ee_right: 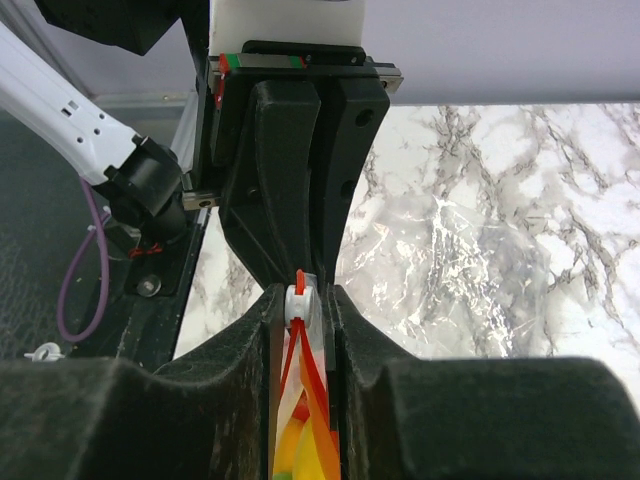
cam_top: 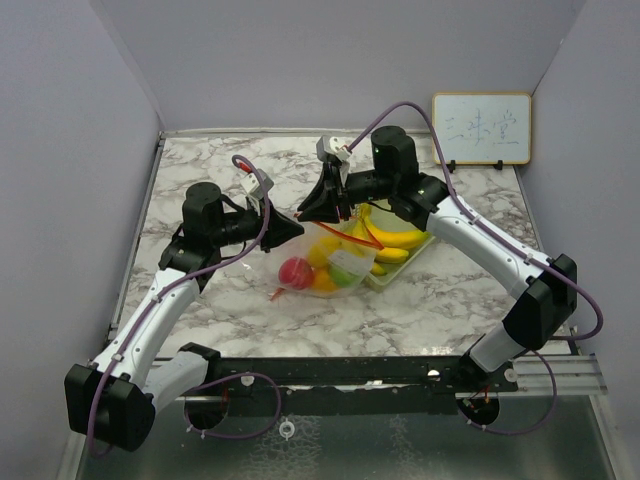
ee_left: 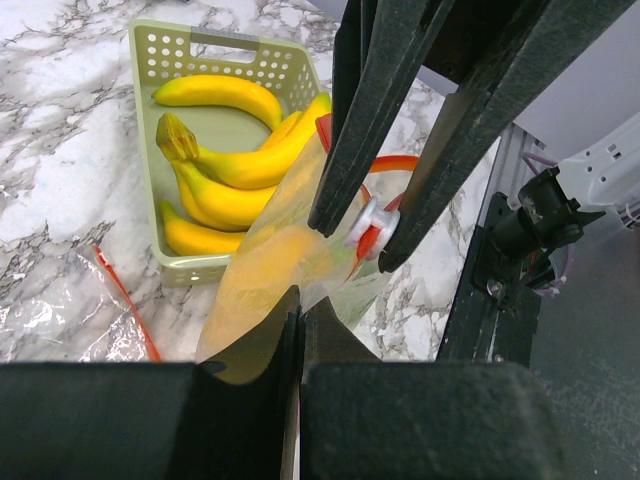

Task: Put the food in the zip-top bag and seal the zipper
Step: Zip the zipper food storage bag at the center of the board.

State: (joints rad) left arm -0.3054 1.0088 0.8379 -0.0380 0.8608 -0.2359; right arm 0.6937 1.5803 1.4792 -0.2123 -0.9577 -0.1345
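The clear zip-top bag (cam_top: 310, 246) hangs between both grippers above the table. Inside it are a red-pink fruit (cam_top: 295, 270), an orange (cam_top: 322, 281) and a green apple (cam_top: 346, 272). My left gripper (cam_top: 293, 228) is shut on the bag's edge, as the left wrist view (ee_left: 303, 300) shows. My right gripper (cam_top: 335, 206) is closing on the white zipper slider (ee_right: 298, 301) on the red zipper; the slider also shows in the left wrist view (ee_left: 372, 228). Several yellow bananas (ee_left: 230, 160) lie in the pale green tray (ee_left: 170, 45), just right of the bag.
The tray (cam_top: 386, 279) sits on the marble table right of centre. Crinkled clear plastic with a red strip (ee_left: 125, 300) lies on the table left of the tray. A small whiteboard (cam_top: 481, 128) stands at the back right. Grey walls enclose the table.
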